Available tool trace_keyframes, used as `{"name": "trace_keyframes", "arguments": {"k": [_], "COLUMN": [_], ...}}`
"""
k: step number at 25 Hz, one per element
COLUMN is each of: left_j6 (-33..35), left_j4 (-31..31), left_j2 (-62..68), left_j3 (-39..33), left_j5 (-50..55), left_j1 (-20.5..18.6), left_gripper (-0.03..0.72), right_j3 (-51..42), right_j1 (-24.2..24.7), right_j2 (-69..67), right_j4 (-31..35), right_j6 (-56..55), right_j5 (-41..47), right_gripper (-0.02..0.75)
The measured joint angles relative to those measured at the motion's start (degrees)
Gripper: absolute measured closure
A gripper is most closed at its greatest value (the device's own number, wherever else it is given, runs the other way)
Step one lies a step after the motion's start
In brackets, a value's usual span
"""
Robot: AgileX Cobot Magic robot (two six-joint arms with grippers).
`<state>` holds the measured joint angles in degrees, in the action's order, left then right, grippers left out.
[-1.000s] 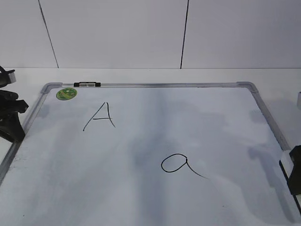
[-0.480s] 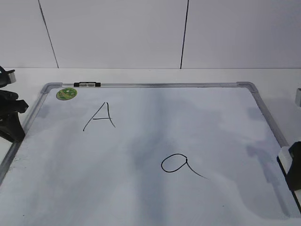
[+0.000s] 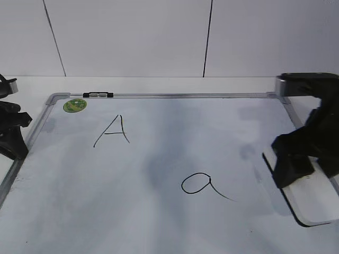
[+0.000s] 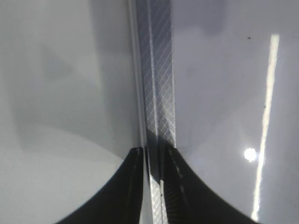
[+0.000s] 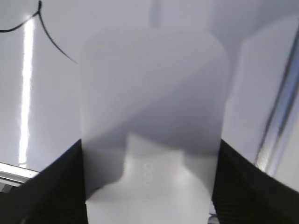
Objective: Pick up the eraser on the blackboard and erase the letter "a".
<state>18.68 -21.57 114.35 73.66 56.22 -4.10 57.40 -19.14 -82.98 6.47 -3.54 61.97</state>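
We see the board [image 3: 159,159] flat, filling most of ext view. Right gripper [image 3: 302,159] sits at board's right edge, jaws wide and flanking the eraser [image 3: 312,198], prob closed on it or about to; we can't tell if it's lifted. Left gripper [image 4: 154,186] is nearly closed astride board's left frame rail, likely bracing it. The "a" [image 3: 204,185] lies just left of eraser. Right wrist view alone shows eraser [image 5: 152,116] between the jaws; left wrist alone shows the rail.
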Motion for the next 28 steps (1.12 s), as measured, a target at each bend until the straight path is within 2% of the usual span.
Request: {"name": "trace_keyframes", "arguments": {"k": [4,10,15,28], "left_j6": [0.0,0.0,0.0,0.0], "left_j4": [0.0,-0.1,-0.1,-0.21], "left_j2": [0.0,0.0,0.0,0.0], "left_j3": [0.0,0.0,0.0,0.0], "left_j5": [0.0,0.0,0.0,0.0], "left_j1": [0.0,0.0,0.0,0.0], "left_gripper": [0.58,0.58,0.58,0.603], "right_j3": [6.09,14.8,19.27,19.79], "right_j1": [-5.5,-9.52,-10.59,-10.81], "right_j2": [-7.61,-18.26,-24.45,-28.64], "right_j4": [-0.83,-1.97,-2.45,-2.58], "right_j6": [-0.8,-1.02,-0.57,1.47], "right_j5": [0.1,0.13,0.02,-4.34], "right_gripper": [0.165,0.165,0.165,0.165]}}
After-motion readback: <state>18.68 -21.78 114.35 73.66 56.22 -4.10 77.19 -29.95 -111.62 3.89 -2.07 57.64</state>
